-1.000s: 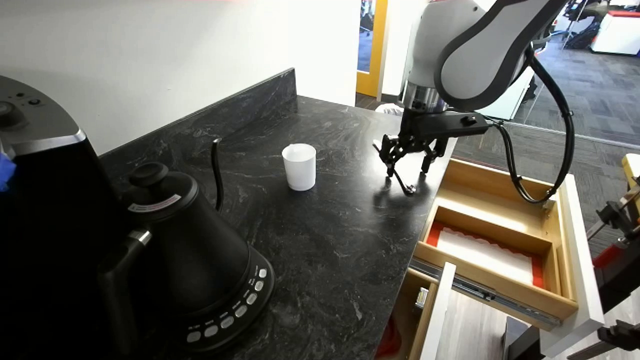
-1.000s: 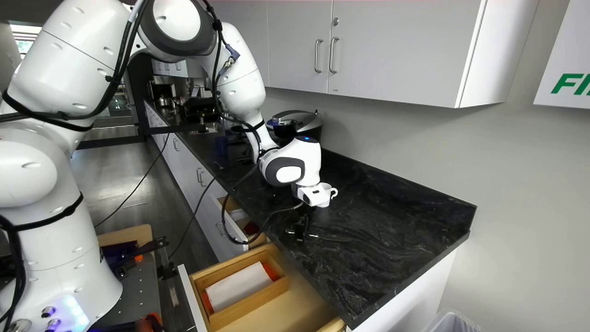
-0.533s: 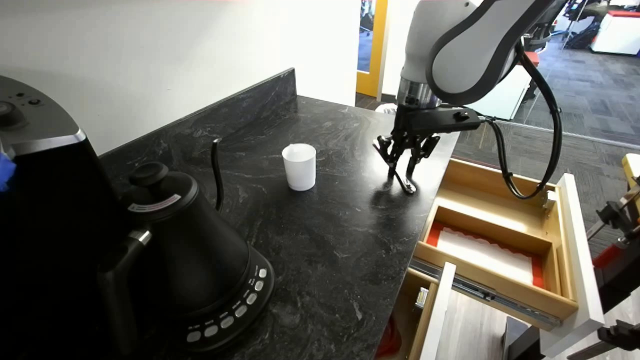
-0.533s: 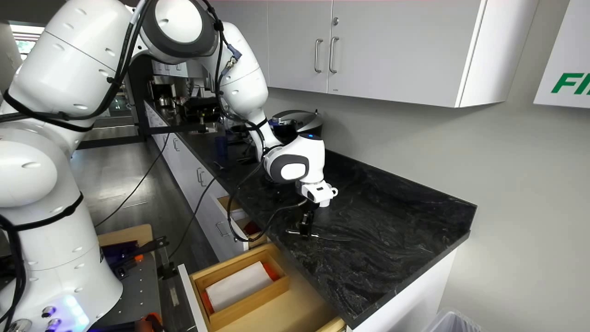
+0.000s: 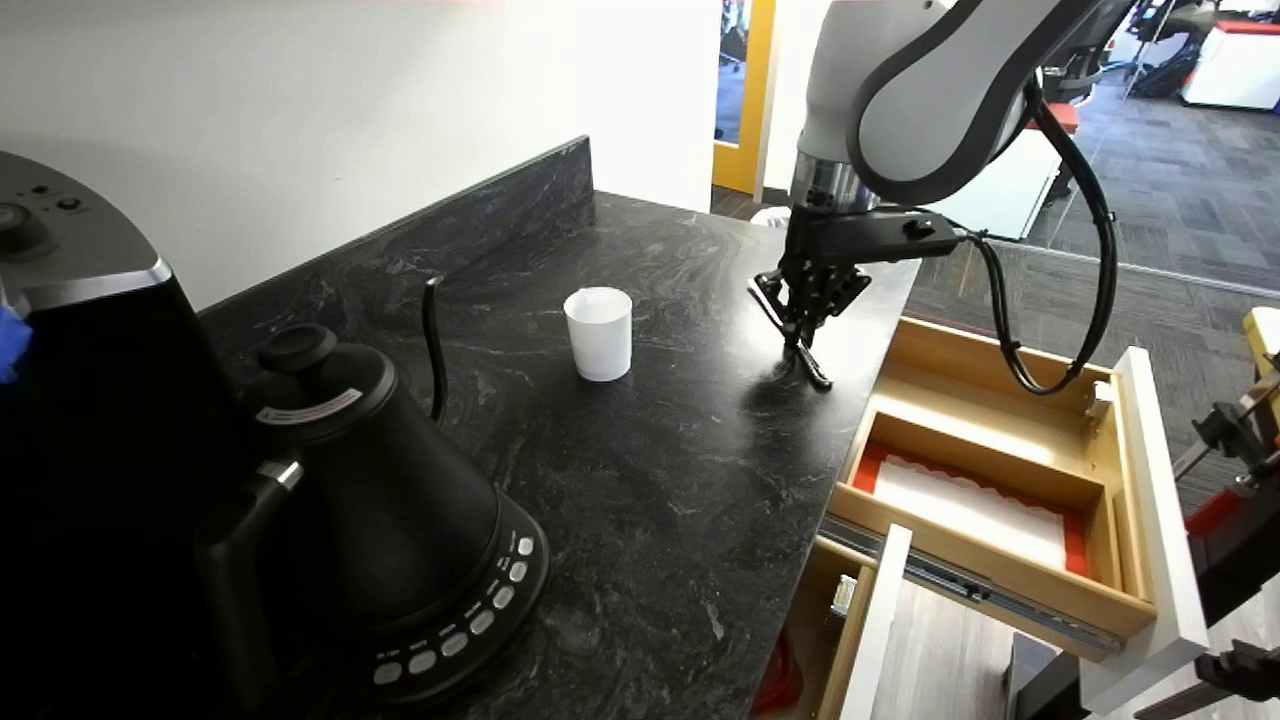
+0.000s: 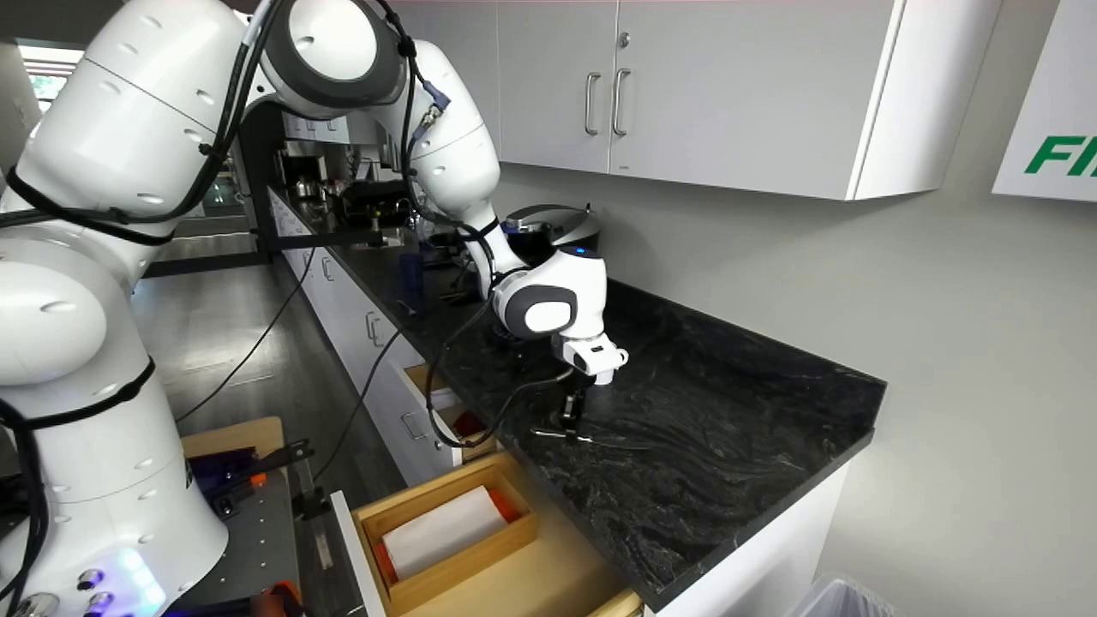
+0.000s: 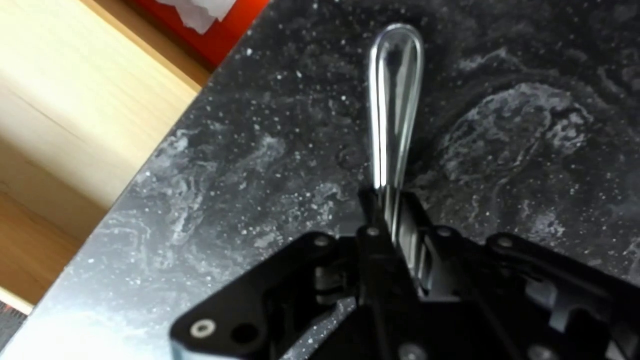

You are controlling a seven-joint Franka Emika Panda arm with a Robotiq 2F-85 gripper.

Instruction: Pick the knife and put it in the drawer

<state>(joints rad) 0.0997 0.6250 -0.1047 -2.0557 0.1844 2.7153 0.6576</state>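
The knife [image 7: 396, 95] shows in the wrist view as a shiny, rounded handle running down between my fingertips. In an exterior view its handle end [image 5: 817, 372] points toward the counter's front edge, and its other end shows beyond the fingers. My gripper [image 7: 387, 197] is shut on it, low over the dark counter; whether the knife still touches the counter I cannot tell. The middle of the knife is hidden by the fingers. The light-wood drawer [image 5: 965, 400] stands pulled out below the counter edge, its inner box [image 6: 467, 561] holding a white-and-red item.
A white cup [image 5: 600, 345] stands on the counter, behind the gripper in an exterior view. Further along is a black kettle [image 5: 390, 520] on its base. A lower drawer [image 5: 885, 630] is also pulled out. A cable [image 5: 1105, 260] loops from the arm over the drawer.
The fingers have closed from wide apart onto the knife. The gripper has shifted slightly away from the drawer side, and the knife has turned a little on its length.
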